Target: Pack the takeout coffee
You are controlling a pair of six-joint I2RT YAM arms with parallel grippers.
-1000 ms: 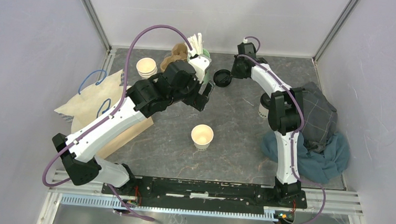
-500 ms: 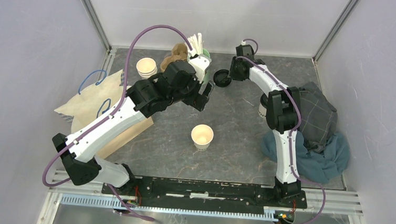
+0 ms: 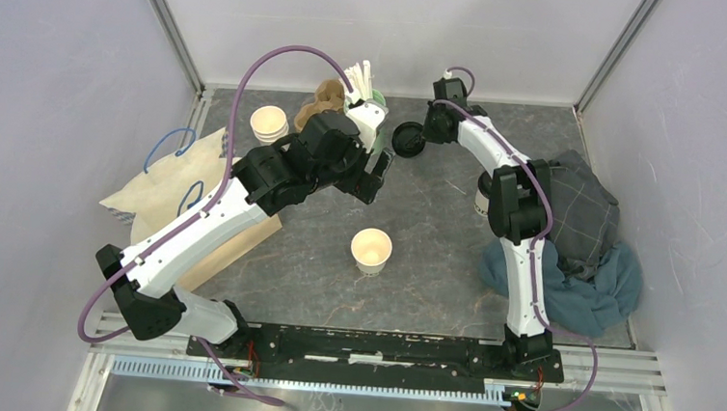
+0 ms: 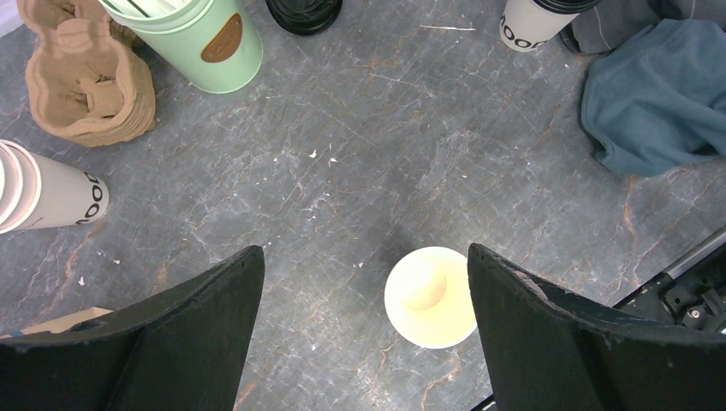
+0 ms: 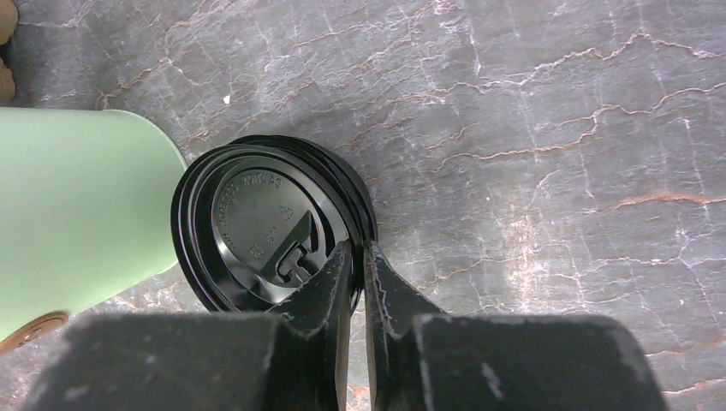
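The left gripper (image 4: 364,257) hangs spread wide, empty, above an open cup (image 4: 430,297). Just beside the canister (image 5: 77,205), the right gripper (image 5: 358,257) pinches the rim of a lid (image 5: 257,223). A straight lift would best clear the canister. The coffee (image 4: 531,21) stands right, beside the cloth (image 4: 651,10), bare table before it.

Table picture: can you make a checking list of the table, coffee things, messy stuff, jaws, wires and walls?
Surface: grey stone-look table, small white specks.
Job's things: takeout coffee upright, lidded, beside the cloths.
Clutter: black lid, open cup, stacked cups, green canister, cardboard carrier, cloth bag.
Grippers: left gripper jaws wide open, empty; right gripper jaws pinching the black lid's rim.
Cables: purple cables along both arms.
Surroundings: plain walls, nothing else seen.
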